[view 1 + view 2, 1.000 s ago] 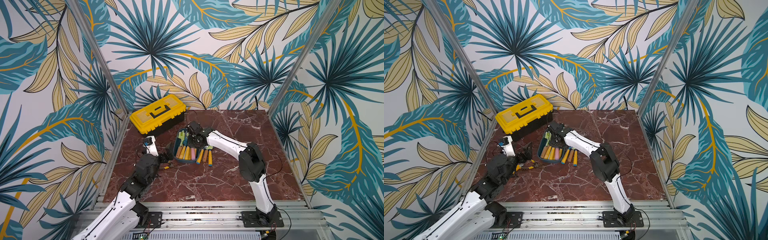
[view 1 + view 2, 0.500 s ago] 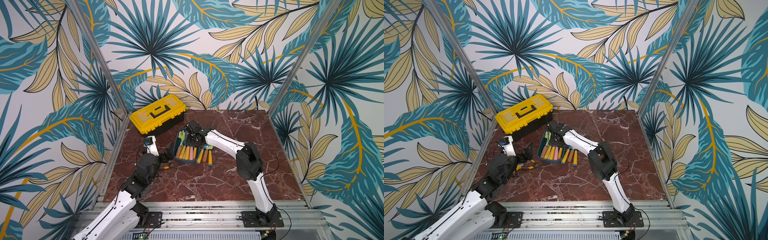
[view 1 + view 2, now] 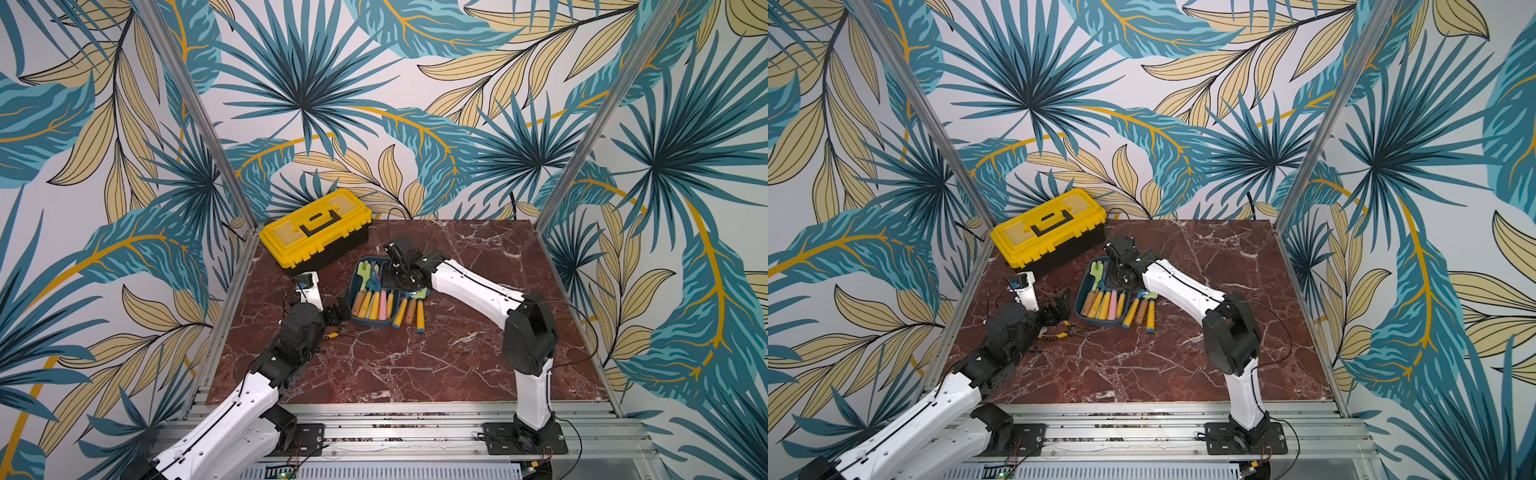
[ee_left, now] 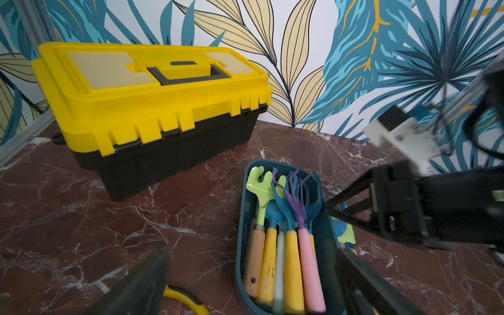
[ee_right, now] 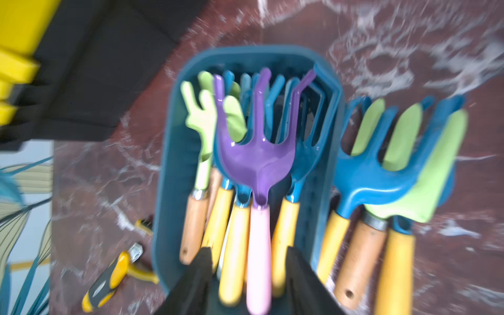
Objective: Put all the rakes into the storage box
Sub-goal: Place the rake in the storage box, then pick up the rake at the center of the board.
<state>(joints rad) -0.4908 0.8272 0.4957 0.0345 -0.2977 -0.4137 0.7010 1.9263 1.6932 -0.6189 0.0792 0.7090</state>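
Toward the back edge of the table (image 3: 415, 365), just in front of the yellow toolbox (image 3: 316, 226), the rake (image 5: 256, 158) lies inside the storage box (image 5: 174, 177), a teal plastic tub with rounded corners. Its glossy purple prongs and smooth pink handle rest on other tools. Over that handle the right gripper (image 5: 248, 253) hovers, jaws parted and clear of it, probably ready to lift away. Nearby, the left gripper (image 4: 251, 261) gapes wide, empty.

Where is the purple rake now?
In the right wrist view the purple rake lies inside the storage box, atop the blue rakes, its pink handle between the fingers of the open right gripper.
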